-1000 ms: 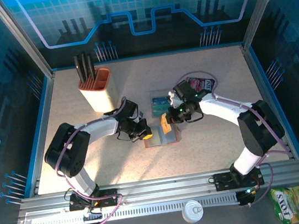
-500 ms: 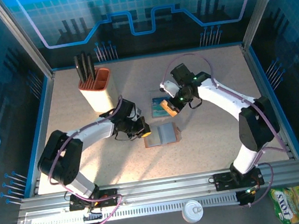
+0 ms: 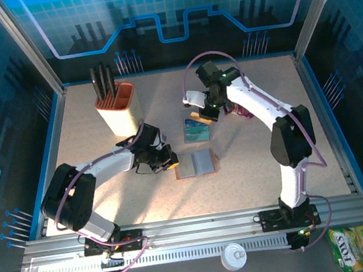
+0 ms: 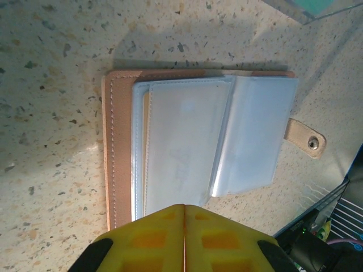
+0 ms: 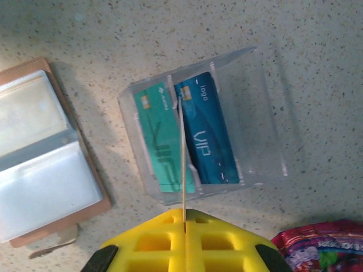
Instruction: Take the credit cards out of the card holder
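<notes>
The right gripper (image 5: 184, 214) is pressed together on a tan card (image 3: 197, 115), which the wrist view shows edge-on above a clear case (image 5: 261, 113). In the case a green card (image 5: 161, 141) and a blue card (image 5: 207, 136) lie side by side. The left gripper (image 4: 184, 211) is pressed together, pad against pad, at the edge of the wallet (image 4: 187, 141). The wallet lies open on the table (image 4: 57, 34), grey-blue sleeves up, just beside the case. A pink pouch (image 5: 317, 246) lies near the case.
</notes>
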